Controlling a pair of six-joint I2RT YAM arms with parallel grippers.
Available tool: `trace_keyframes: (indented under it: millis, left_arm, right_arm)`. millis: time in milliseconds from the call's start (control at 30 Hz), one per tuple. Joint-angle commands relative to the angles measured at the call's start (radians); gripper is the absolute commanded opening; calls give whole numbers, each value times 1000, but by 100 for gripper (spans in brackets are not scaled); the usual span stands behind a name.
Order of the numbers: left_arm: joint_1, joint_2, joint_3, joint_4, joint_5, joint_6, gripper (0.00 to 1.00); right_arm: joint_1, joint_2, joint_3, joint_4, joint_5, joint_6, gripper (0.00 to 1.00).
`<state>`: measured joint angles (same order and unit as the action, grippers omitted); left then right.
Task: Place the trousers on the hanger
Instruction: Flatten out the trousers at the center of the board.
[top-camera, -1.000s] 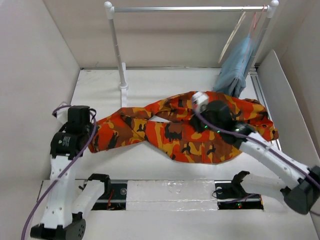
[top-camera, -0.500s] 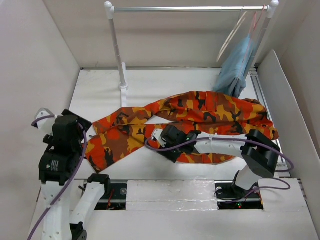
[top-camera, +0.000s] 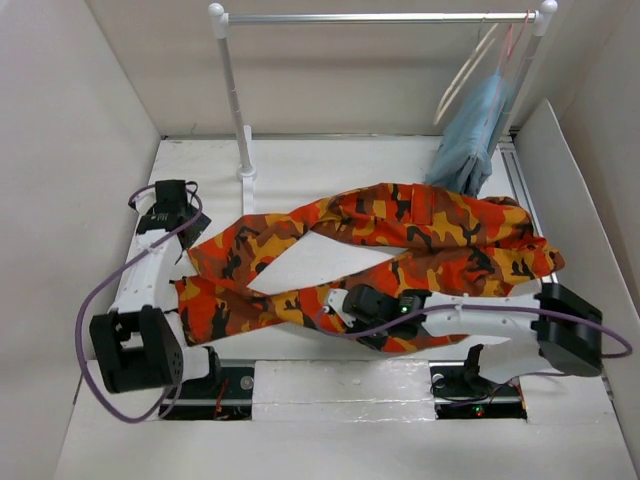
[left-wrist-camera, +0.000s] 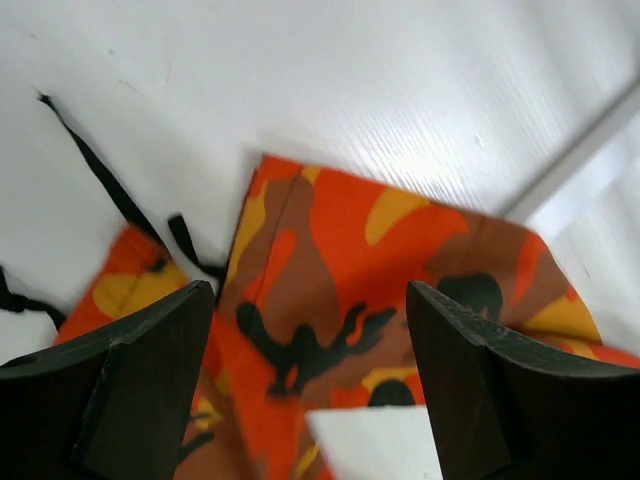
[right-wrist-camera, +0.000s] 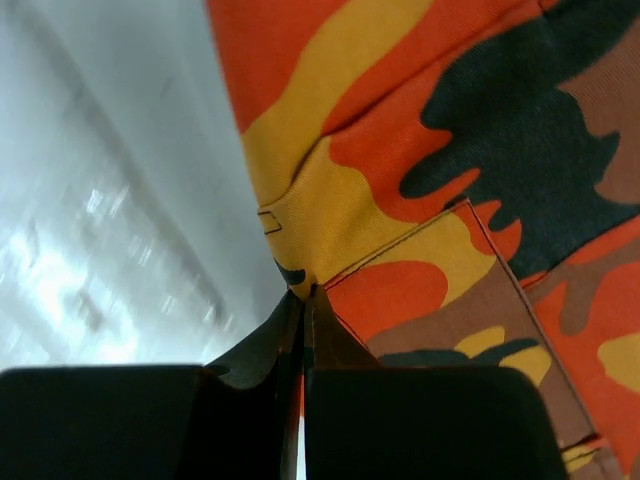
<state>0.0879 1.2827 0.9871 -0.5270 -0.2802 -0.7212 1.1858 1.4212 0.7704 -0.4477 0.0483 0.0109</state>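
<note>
The camouflage trousers (top-camera: 400, 240) lie flat on the white table, waist at the right and both legs running left. My left gripper (top-camera: 183, 228) hovers open over the far leg's cuff (left-wrist-camera: 330, 260). Black drawstrings (left-wrist-camera: 110, 195) trail from that cuff, and nothing is between the fingers (left-wrist-camera: 150, 370). At the garment's near edge, my right gripper (top-camera: 347, 303) is shut on a fold of the trousers (right-wrist-camera: 420, 150), its closed tips (right-wrist-camera: 305, 300) pinching the cloth. The cream hanger (top-camera: 463, 78) hangs from the rail at the back right, away from both grippers.
A clothes rail (top-camera: 380, 17) on white posts (top-camera: 235, 95) spans the back. A pinkish-red hanger (top-camera: 512, 45) on it carries a light blue garment (top-camera: 470, 135) that reaches down to the trousers' waist. White walls enclose the table on three sides.
My left gripper opened, let go of the leg and moved lower. My right gripper swept from the middle of the trousers to the near edge and shut on the cloth. The legs now lie spread apart.
</note>
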Motion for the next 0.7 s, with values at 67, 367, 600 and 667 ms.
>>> trace_keyframes:
  millis: [67, 367, 600, 667]
  left_arm:
    - [82, 136, 19, 117, 73, 81, 72]
    - [82, 343, -8, 212, 179, 104, 61]
    - [82, 432, 83, 233, 168, 114, 0]
    - [82, 435, 151, 232, 113, 111, 0]
  right_arm:
    - [32, -203, -43, -212, -39, 121, 0]
    - [32, -234, 72, -276, 67, 107, 67]
    - [20, -294, 138, -279, 159, 147, 63]
    - [-26, -298, 159, -275, 160, 140, 63]
